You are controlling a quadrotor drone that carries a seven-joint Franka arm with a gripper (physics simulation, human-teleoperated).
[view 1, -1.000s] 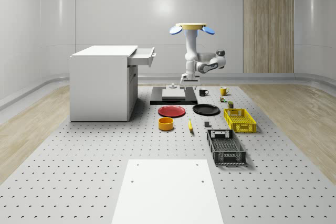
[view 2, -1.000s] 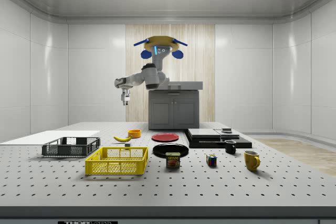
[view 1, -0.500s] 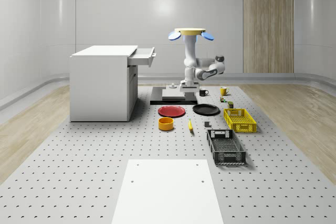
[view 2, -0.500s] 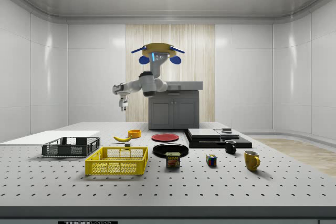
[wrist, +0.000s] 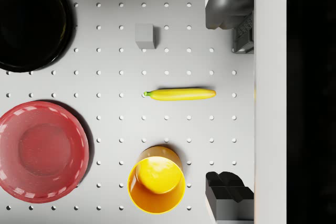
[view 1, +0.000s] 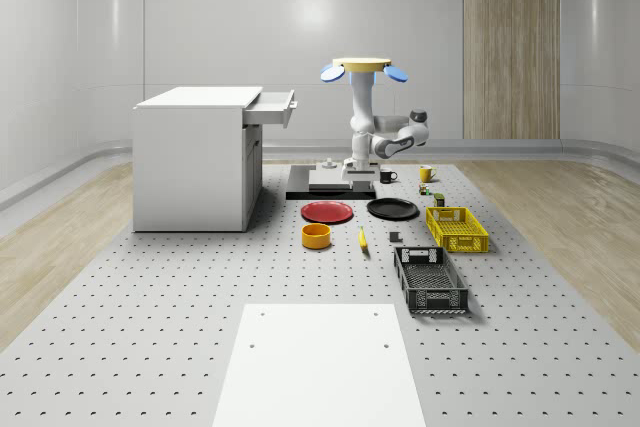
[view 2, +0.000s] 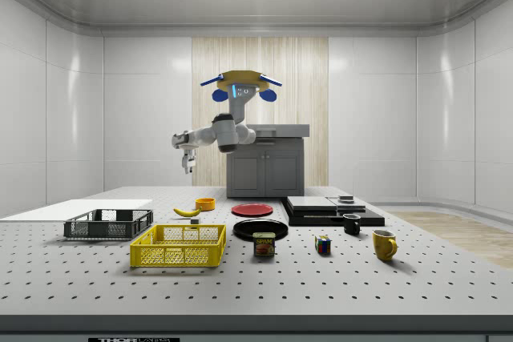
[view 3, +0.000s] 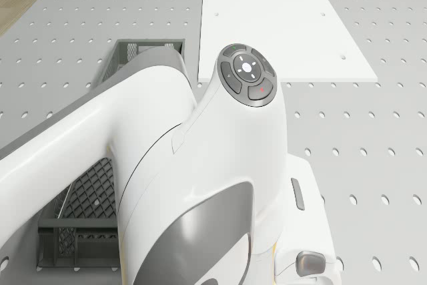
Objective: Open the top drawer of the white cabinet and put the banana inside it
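Note:
The banana [wrist: 180, 94] lies on the perforated table between the orange bowl [wrist: 156, 182] and a small grey block [wrist: 145, 35]; it also shows as the banana [view 1: 362, 239] and the banana [view 2: 187, 211]. My gripper [view 2: 187, 164] hangs high above the banana, pointing down, open and empty, with its fingers [wrist: 227, 4] wide apart. The drone [view 1: 363, 67] hovers over the table to the right of the white cabinet [view 1: 190, 162]. The cabinet's top drawer [view 1: 272, 107] stands pulled out.
A red plate [view 1: 328, 212] and a black plate [view 1: 392, 209] lie behind the banana. A yellow crate [view 1: 456, 229] and a black crate [view 1: 430, 280] stand to the whole-scene view's right. A black slab [view 1: 330, 187], mugs and a can stand further back; a white sheet [view 1: 320, 362] lies in front.
The drone has sunk a little and the elbow has sunk with it. The gripper now hangs lower, still over the banana. Banana and drawer have not moved.

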